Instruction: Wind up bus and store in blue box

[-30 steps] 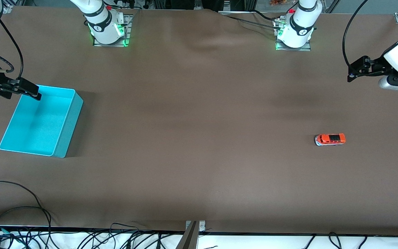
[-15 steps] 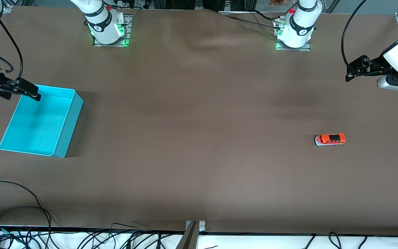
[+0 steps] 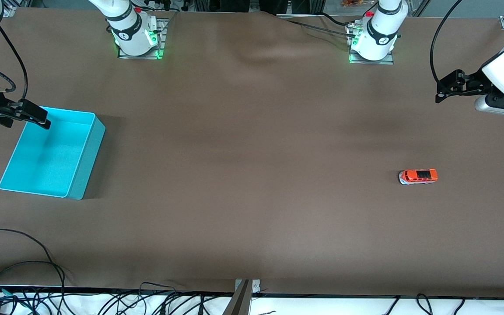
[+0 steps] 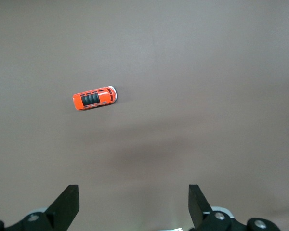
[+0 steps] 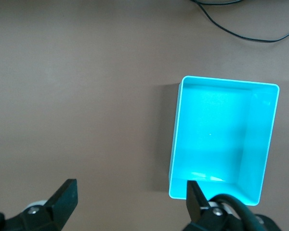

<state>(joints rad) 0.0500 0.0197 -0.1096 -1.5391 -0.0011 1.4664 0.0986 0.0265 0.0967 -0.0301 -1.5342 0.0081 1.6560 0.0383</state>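
The small orange-red bus (image 3: 418, 176) stands on its wheels on the brown table toward the left arm's end; it also shows in the left wrist view (image 4: 94, 97). The blue box (image 3: 86, 154) lies open and empty toward the right arm's end, and shows in the right wrist view (image 5: 176, 130). My left gripper (image 3: 446, 87) is open and empty, up in the air over bare table well apart from the bus. My right gripper (image 3: 37, 118) is open and empty, over the box's corner farthest from the front camera.
Black cables (image 3: 24, 262) lie along the table's edge nearest the front camera, and a cable (image 5: 241, 24) shows in the right wrist view. The arm bases (image 3: 136, 37) stand at the table's top edge.
The left gripper has drifted slightly up the front view and toward the table's middle. The right gripper has shifted a little. The bus and the box have not moved.
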